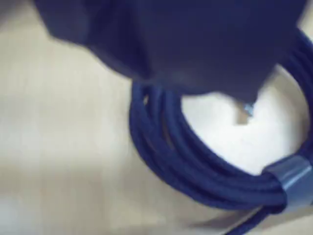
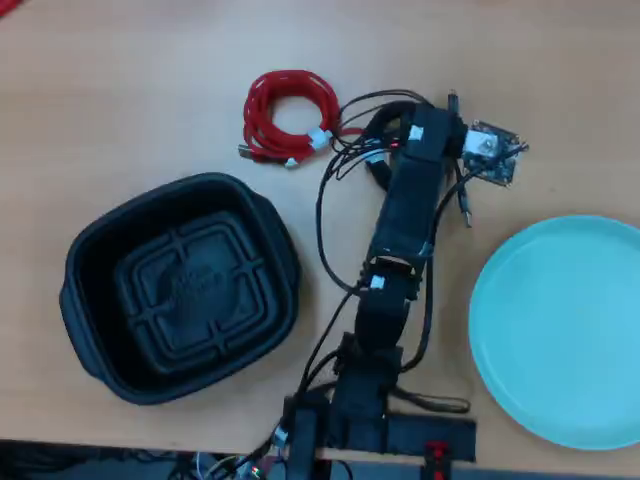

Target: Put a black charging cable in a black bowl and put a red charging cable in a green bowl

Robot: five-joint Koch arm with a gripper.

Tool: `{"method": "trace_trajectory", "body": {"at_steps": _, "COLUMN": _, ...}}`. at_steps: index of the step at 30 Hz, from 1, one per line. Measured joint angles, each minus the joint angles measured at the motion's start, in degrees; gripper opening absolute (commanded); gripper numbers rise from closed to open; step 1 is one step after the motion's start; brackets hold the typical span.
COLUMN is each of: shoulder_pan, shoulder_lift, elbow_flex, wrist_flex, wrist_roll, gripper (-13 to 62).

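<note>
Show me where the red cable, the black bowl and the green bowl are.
red cable [image 2: 290, 115]: overhead view, on its coil.
black bowl [image 2: 95, 245]: overhead view, on its left wall.
green bowl [image 2: 560, 330]: overhead view, on its bare floor.

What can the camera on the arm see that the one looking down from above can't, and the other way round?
Only the wrist view shows the black charging cable, a coil on the table bound by a tie, right under the gripper. Only the overhead view shows the black bowl, the green bowl, the red charging cable and the whole arm. Both share the pale wooden table.
</note>
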Motion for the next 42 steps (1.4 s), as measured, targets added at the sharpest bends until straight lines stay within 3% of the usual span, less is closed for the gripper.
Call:
{"method": "trace_trajectory", "body": {"at_steps": 3, "shoulder_pan": -0.2, "shoulder_lift": 0.0, "elbow_flex": 0.5, "wrist_flex": -0.1, "wrist_roll": 0.0, "gripper": 4.1}}
{"method": "trace_trajectory", "body": {"at_steps": 7, "shoulder_pan": -1.0, "shoulder_lift": -0.1, "elbow_flex": 4.0, "wrist_flex": -0.1, "wrist_roll": 0.0, "gripper": 27.0}}
{"method": "trace_trajectory", "body": {"at_steps": 10, "shoulder_pan": -2.9, "shoulder_lift": -0.3, "elbow_flex": 4.1, "wrist_flex": -0.1, "wrist_roll": 0.0, "gripper": 36.8}}
{"method": "trace_trajectory", "body": {"at_steps": 18, "shoulder_pan": -9.2, "shoulder_lift": -0.6, "elbow_flex": 4.1, "wrist_flex": -0.4, "wrist_roll": 4.5, "gripper": 37.3}}
{"method": "trace_trajectory", "body": {"at_steps": 23, "shoulder_pan": -13.2, "shoulder_lift": -7.4, "elbow_flex": 4.2, "wrist_flex": -0.5, "wrist_roll": 9.1, "gripper": 36.9}}
{"method": "trace_trajectory", "body": {"at_steps": 42, "shoulder_pan": -10.2, "shoulder_lift": -14.1, "elbow_flex": 4.1, "wrist_flex": -0.8, "wrist_roll": 30.3, "gripper": 35.6}}
